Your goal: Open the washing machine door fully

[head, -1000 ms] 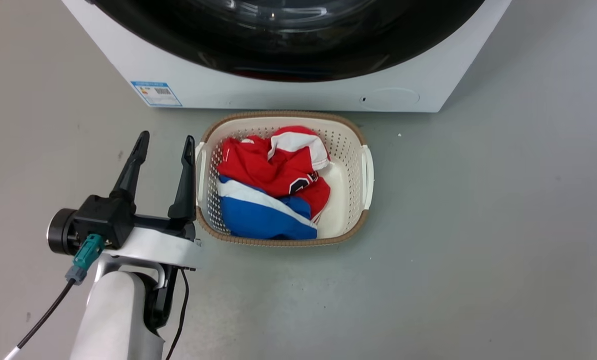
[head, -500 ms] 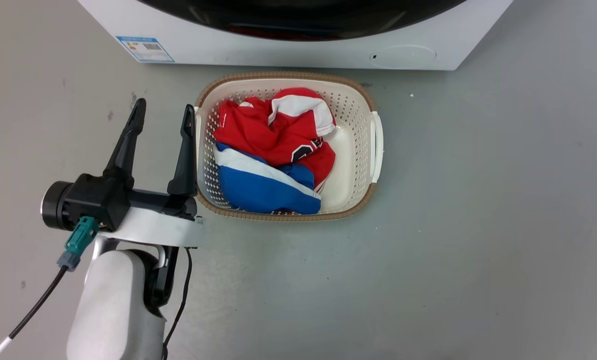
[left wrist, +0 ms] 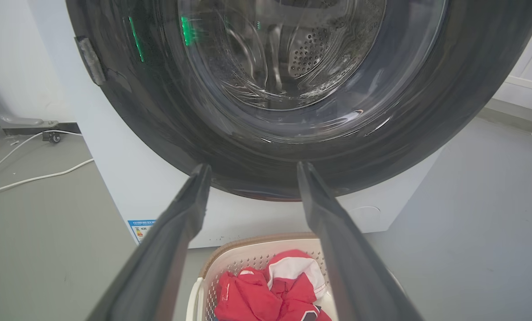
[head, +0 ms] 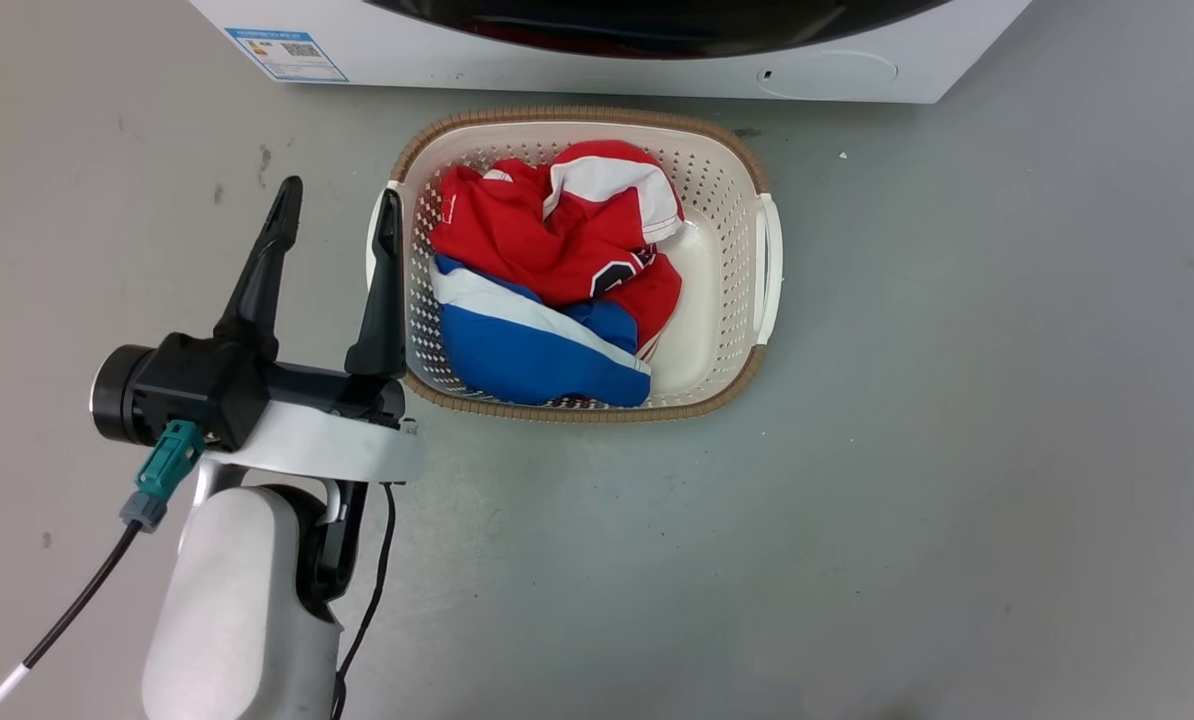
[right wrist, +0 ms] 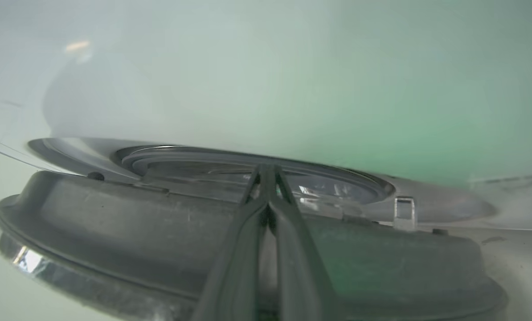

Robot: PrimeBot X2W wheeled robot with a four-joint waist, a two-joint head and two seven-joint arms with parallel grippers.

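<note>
While my left gripper (head: pixel 339 192) hangs wide open and empty before the large round glossy black washing machine door (left wrist: pixel 292 89), my right gripper (right wrist: pixel 266 168), fingers pressed together, reaches over its grey rim (right wrist: pixel 114 214), so I judge it barely ajar, with most of the swing left.

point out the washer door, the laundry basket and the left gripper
washing machine door (left wrist: pixel 444 98): left wrist view, on the black ring beside the glass bowl
laundry basket (head: pixel 771 265): head view, on the white handle away from the gripper
left gripper (head: pixel 340 190): head view, midway between its fingertips
</note>
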